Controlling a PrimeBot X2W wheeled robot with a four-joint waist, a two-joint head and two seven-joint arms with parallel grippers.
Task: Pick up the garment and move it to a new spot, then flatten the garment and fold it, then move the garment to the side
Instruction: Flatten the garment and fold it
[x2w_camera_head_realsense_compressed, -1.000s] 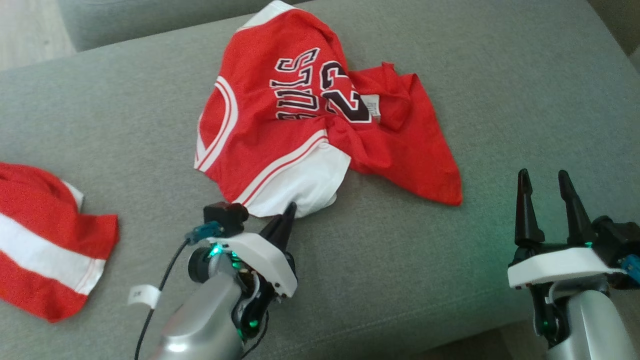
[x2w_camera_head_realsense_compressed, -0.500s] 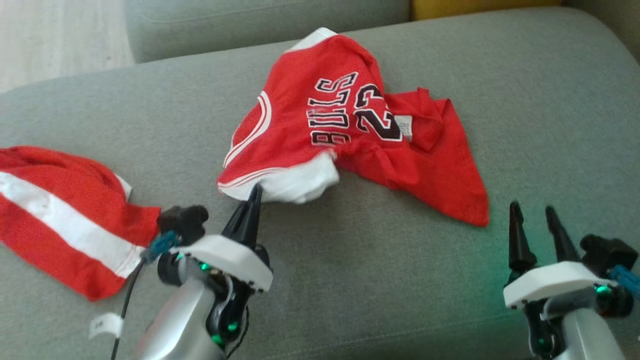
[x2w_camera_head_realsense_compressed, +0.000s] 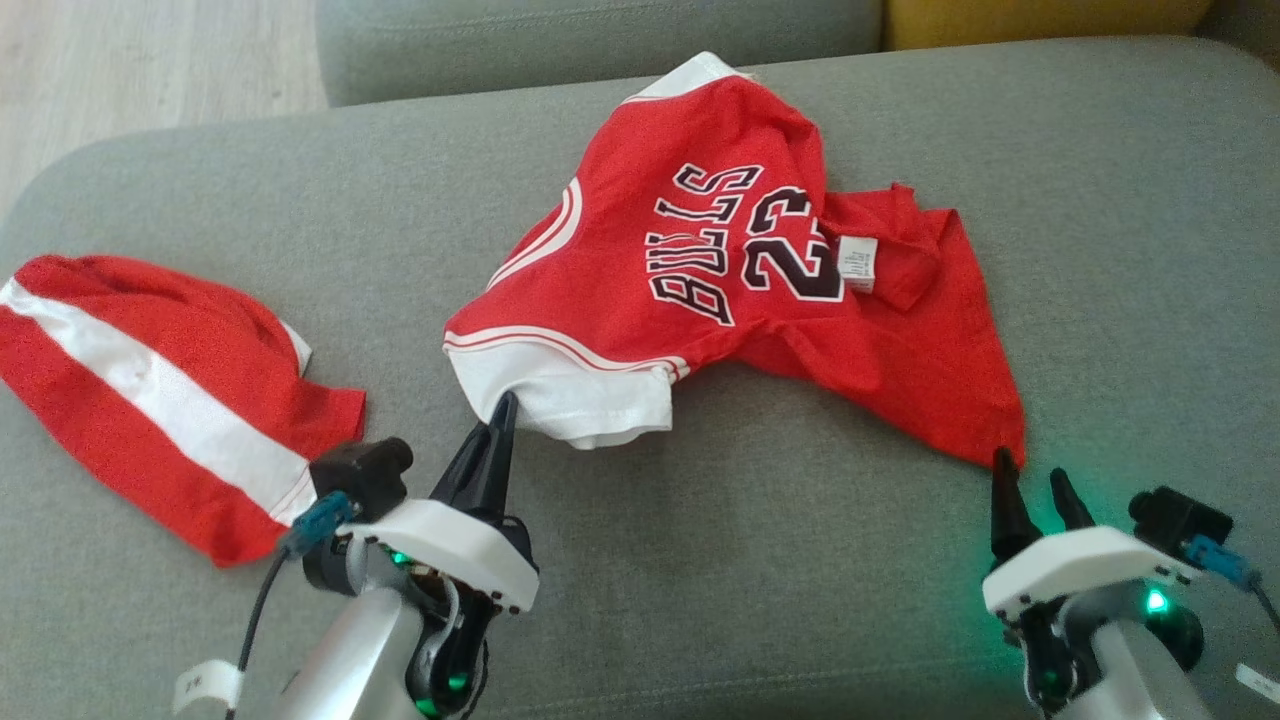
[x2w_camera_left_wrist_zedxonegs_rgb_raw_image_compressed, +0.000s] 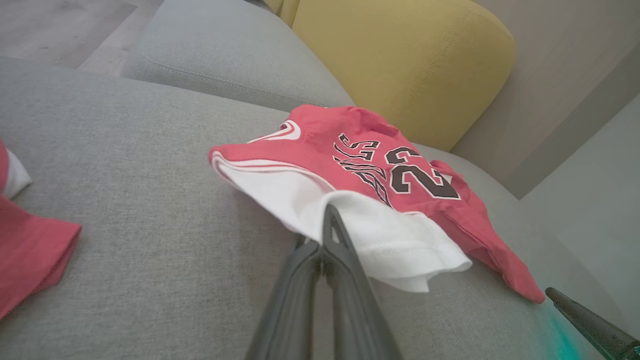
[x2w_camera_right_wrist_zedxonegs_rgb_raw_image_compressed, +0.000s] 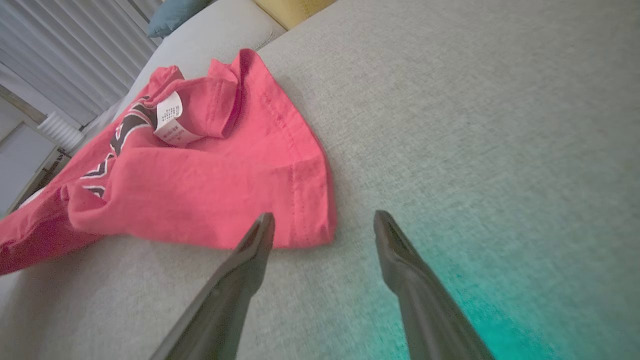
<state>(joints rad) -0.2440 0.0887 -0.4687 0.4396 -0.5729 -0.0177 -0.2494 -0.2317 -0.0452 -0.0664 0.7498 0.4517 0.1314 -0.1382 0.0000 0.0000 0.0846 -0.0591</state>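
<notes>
On the grey sofa seat (x2w_camera_head_realsense_compressed: 300, 220), a red jersey (x2w_camera_head_realsense_compressed: 720, 270) is pinched by its white edge

The jersey lies in the middle of the seat. It is crumpled, not flat. It has thin white stripes, a wide white band along one edge, and dark letters and the number 23 on top. A small white label (x2w_camera_head_realsense_compressed: 857, 262) shows next to a folded-over bit.

The left gripper (x2w_camera_head_realsense_compressed: 500, 415) is at the near side of the seat. Its two dark fingers are pressed tight together on the white band and hold it a little way up off the seat. The right gripper (x2w_camera_head_realsense_compressed: 1029, 467) is at the near side too. Its fingers are spread wide and hold nothing. Its tips are just beside the jersey's red corner.

At the left end of the seat lies another red cloth (x2w_camera_head_realsense_compressed: 150, 390) with a white stripe, well apart from the jersey.

The seat is soft grey fabric. Behind it are a yellow cushion (x2w_camera_left_wrist_zedxonegs_rgb_raw_image_compressed: 400, 65), another grey cushion (x2w_camera_head_realsense_compressed: 600, 40) and a pale wood floor (x2w_camera_head_realsense_compressed: 120, 70).
</notes>
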